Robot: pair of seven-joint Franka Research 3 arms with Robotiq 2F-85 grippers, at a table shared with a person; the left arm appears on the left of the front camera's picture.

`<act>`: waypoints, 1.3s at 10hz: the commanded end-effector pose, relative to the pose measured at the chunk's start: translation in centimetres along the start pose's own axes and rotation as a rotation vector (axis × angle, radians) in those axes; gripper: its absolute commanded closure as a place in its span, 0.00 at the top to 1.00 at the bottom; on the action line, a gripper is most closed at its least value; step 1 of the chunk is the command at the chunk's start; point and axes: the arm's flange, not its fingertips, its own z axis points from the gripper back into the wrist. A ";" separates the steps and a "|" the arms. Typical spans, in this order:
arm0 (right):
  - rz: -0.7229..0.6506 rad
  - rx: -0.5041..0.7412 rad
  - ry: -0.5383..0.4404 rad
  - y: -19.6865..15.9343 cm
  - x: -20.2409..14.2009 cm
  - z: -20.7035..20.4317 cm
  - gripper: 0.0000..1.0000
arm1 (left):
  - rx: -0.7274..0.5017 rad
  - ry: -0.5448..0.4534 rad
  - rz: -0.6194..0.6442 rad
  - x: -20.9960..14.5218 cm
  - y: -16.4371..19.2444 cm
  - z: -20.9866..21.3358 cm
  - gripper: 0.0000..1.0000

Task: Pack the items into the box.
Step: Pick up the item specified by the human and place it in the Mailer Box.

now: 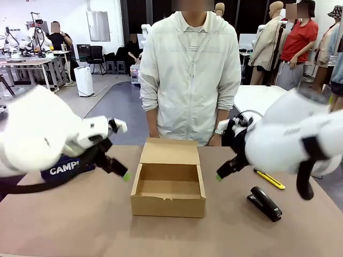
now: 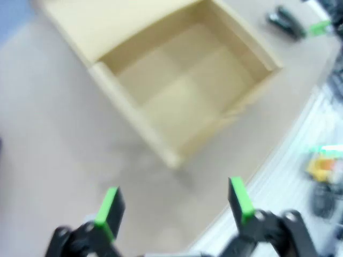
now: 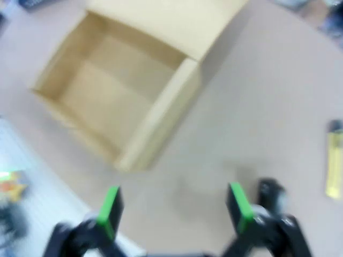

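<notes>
Brown cardboard marks the middle of the scene: the box (image 1: 167, 206) sits on the surface with its lid flap tipped back toward the person, and its floor is bare. The left gripper (image 1: 115, 166) hangs just left of it and the right gripper (image 1: 225, 171) just right of it, both with jaws apart and nothing between them, both angled inward at the box.

Neither item is packed yet. The navy pouch (image 1: 64, 170) lies at the left side of the surface, behind and partly under the left arm, on the far side of those jaws from the box. The left arm is plainly the nearer one, and it would probably have to turn outward to reach the pouch. The utility knife (image 1: 269, 179) lies to the right of the right gripper, well apart from the box. Its long axis runs diagonally, from far-left to near-right, so the right arm is the nearer one and the jaws would likely need to close across that slim body. A black stapler (image 1: 264, 203) rests just nearer than the knife.

From the front, the pouch's lettering is readable. The left wrist view, blurred, looks past the left gripper (image 2: 175, 203) into the box (image 2: 136, 115). The right wrist view sets the right gripper (image 3: 174, 208) beside the box (image 3: 161, 128), with the knife (image 3: 335, 163) at its right edge.
</notes>
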 end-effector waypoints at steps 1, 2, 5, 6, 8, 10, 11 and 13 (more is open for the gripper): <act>-0.244 0.222 -0.122 -3.2 0.3 9.8 1.00 | -0.156 -0.032 0.193 0.5 3.4 9.8 1.00; -0.271 0.348 -0.214 -5.1 -1.5 13.8 1.00 | -0.233 -0.082 0.248 -0.4 4.8 13.2 1.00; -0.581 0.424 -0.543 -13.8 -12.3 20.0 1.00 | -0.239 -0.440 0.538 -9.6 13.4 24.1 1.00; -0.697 0.449 -0.635 -15.8 -15.9 20.1 1.00 | -0.250 -0.553 0.646 -13.3 16.2 26.1 1.00; -0.807 0.519 -0.782 -18.4 -21.2 19.1 1.00 | -0.267 -0.655 0.809 -19.6 19.9 25.1 1.00; -0.834 0.464 -0.703 -21.7 -18.9 24.2 1.00 | -0.242 -0.597 0.799 -19.8 19.5 28.2 1.00; -0.834 0.464 -0.703 -21.7 -18.9 24.2 1.00 | -0.242 -0.597 0.799 -19.8 19.5 28.2 1.00; -0.834 0.464 -0.703 -21.7 -18.9 24.2 1.00 | -0.242 -0.597 0.799 -19.8 19.5 28.2 1.00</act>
